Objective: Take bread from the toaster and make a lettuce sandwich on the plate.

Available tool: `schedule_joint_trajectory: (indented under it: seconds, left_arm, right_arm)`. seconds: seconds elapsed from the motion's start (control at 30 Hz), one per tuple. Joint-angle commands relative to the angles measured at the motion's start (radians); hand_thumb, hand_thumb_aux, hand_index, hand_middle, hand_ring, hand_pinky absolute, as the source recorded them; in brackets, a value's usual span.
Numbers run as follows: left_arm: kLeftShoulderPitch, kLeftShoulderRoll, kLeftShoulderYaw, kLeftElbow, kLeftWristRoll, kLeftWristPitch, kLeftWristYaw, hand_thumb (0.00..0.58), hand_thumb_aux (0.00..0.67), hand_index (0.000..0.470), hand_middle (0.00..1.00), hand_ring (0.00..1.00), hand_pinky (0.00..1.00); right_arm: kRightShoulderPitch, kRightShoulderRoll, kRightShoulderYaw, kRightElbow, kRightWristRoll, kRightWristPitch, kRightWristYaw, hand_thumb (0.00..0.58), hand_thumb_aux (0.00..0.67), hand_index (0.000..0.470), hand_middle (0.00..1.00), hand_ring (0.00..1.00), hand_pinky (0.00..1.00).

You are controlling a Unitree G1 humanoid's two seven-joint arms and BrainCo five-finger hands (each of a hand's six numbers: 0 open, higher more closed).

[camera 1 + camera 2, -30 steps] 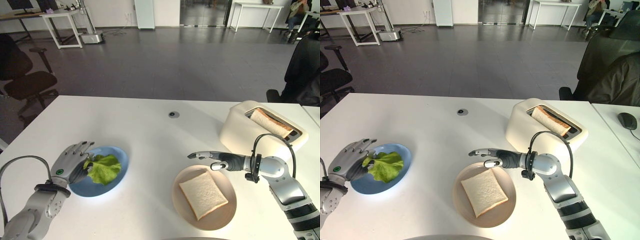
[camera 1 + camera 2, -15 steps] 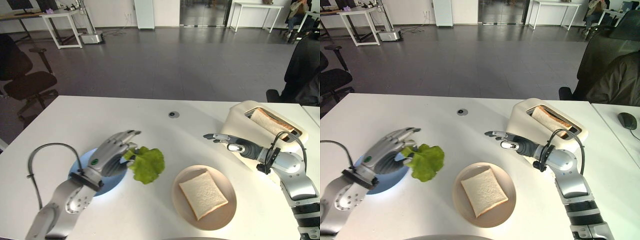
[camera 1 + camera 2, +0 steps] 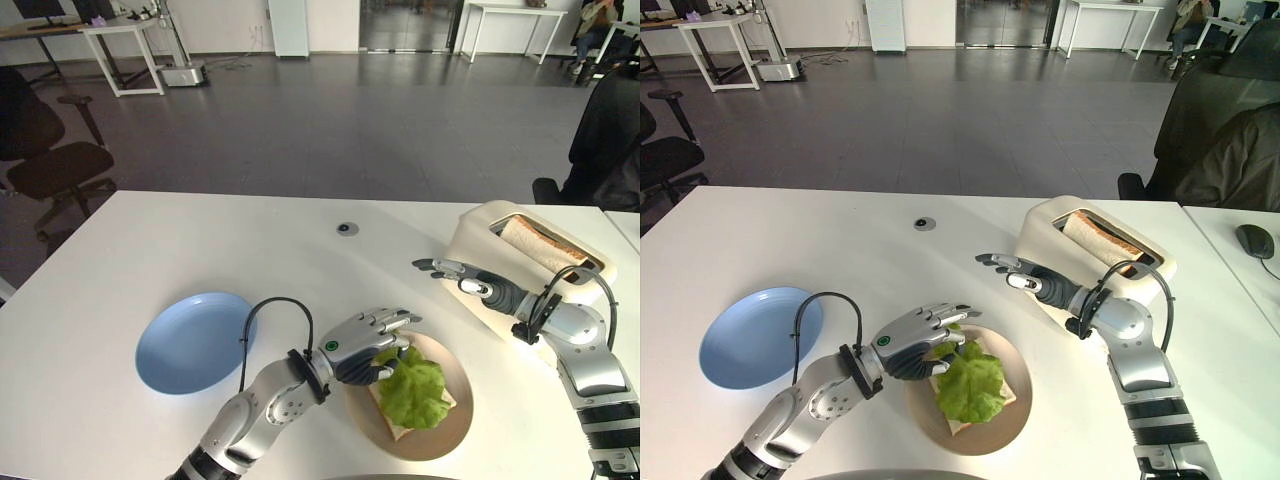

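Note:
My left hand (image 3: 362, 347) is over the left side of the tan plate (image 3: 456, 424), fingers curled on the upper edge of a green lettuce leaf (image 3: 413, 391). The leaf rests on the bread slice (image 3: 957, 426), hiding most of it. My right hand (image 3: 457, 273) hovers open, fingers stretched out, just left of the white toaster (image 3: 478, 262) at the right. A second bread slice (image 3: 544, 246) sticks out of the toaster's slot. The blue plate (image 3: 192, 341) at the left holds nothing.
A small round grommet (image 3: 347, 229) sits in the tabletop towards the far edge. A black mouse (image 3: 1255, 241) lies on the neighbouring table at the right. A dark office chair (image 3: 50, 160) stands beyond the table's left corner.
My left hand carried the lettuce rightwards off the blue plate and onto the bread on the tan plate. My right hand drew back from above the tan plate to the toaster's front.

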Motion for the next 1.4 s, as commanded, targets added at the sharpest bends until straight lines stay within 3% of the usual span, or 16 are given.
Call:
schedule_joint_trajectory:
  seconds: [0.03,0.13,0.23,0.33,0.43,0.6,0.63,0.67,0.7,0.73,0.77,1.1,1.23,1.4]
  left_arm:
    - [0.028,0.013,0.005,-0.001,0.013,0.002,-0.001,0.0,0.0,0.0,0.0,0.0,0.0]
    - [0.047,0.041,0.05,-0.022,0.01,0.005,0.011,0.0,0.0,0.0,0.0,0.0,0.0]
    - [0.096,0.071,0.125,-0.076,-0.051,0.004,0.013,0.0,0.0,0.0,0.0,0.0,0.0]
    - [0.151,0.063,0.165,-0.08,-0.159,-0.015,0.028,0.0,0.0,0.0,0.0,0.0,0.0]
    - [0.208,-0.004,0.209,-0.067,-0.412,-0.064,0.058,0.0,0.0,0.0,0.0,0.0,0.0]
    - [0.217,-0.034,0.273,-0.041,-0.643,-0.125,0.045,0.0,0.0,0.0,0.0,0.0,0.0]
    - [0.219,-0.033,0.279,-0.038,-0.657,-0.131,0.04,0.0,0.0,0.0,0.0,0.0,0.0]
    - [0.219,-0.031,0.283,-0.034,-0.666,-0.137,0.036,0.0,0.0,0.0,0.0,0.0,0.0]
    - [0.221,-0.029,0.285,-0.029,-0.667,-0.142,0.032,0.0,0.0,0.0,0.0,0.0,0.0]
    - [0.223,-0.029,0.287,-0.026,-0.666,-0.146,0.031,0.0,0.0,0.0,0.0,0.0,0.0]
    - [0.225,-0.03,0.289,-0.023,-0.662,-0.15,0.031,0.0,0.0,0.0,0.0,0.0,0.0]
    - [0.219,-0.03,0.304,0.006,-0.632,-0.162,0.031,0.0,0.0,0.0,0.0,0.0,0.0]
    - [0.217,-0.023,0.319,0.018,-0.601,-0.169,0.037,0.0,0.0,0.0,0.0,0.0,0.0]
    - [0.212,0.015,0.399,-0.018,-0.502,-0.26,0.077,0.0,0.0,0.0,0.0,0.0,0.0]
  right_arm:
    - [0.001,0.001,0.013,-0.003,-0.04,-0.017,-0.02,0.0,0.0,0.0,0.0,0.0,0.0]
    - [0.003,0.001,-0.005,-0.034,-0.085,-0.085,-0.071,0.0,0.0,0.0,0.0,0.0,0.0]
    - [-0.001,-0.012,-0.144,-0.153,-0.221,-0.215,-0.262,0.0,0.0,0.0,0.0,0.0,0.0]
    - [0.019,-0.079,-0.31,-0.213,-0.363,-0.243,-0.391,0.0,0.0,0.0,0.0,0.0,0.0]
    - [0.051,-0.181,-0.389,-0.108,-0.511,-0.228,-0.467,0.0,0.0,0.0,0.0,0.0,0.0]
    - [0.075,-0.244,-0.357,0.092,-0.6,-0.188,-0.526,0.0,0.0,0.0,0.0,0.0,0.0]
    - [0.073,-0.247,-0.344,0.12,-0.598,-0.179,-0.524,0.168,0.105,0.074,0.0,0.0,0.0]
    - [0.074,-0.247,-0.335,0.135,-0.59,-0.171,-0.518,0.462,0.368,0.258,0.0,0.0,0.0]
    - [0.075,-0.247,-0.328,0.143,-0.581,-0.163,-0.512,0.549,0.515,0.361,0.0,0.0,0.0]
    - [0.076,-0.248,-0.323,0.146,-0.574,-0.157,-0.508,0.573,0.596,0.418,0.0,0.0,0.0]
    - [0.073,-0.251,-0.316,0.15,-0.571,-0.154,-0.508,0.58,0.67,0.47,0.0,0.0,0.0]
    - [0.04,-0.213,-0.319,0.1,-0.385,-0.165,-0.484,0.58,0.67,0.47,0.0,0.0,0.0]
    - [-0.03,-0.229,-0.404,0.13,-0.235,-0.1,-0.466,0.58,0.67,0.47,0.0,0.0,0.0]
    - [-0.095,-0.283,-0.469,0.014,0.145,0.075,-0.201,0.58,0.67,0.47,0.0,0.0,0.0]
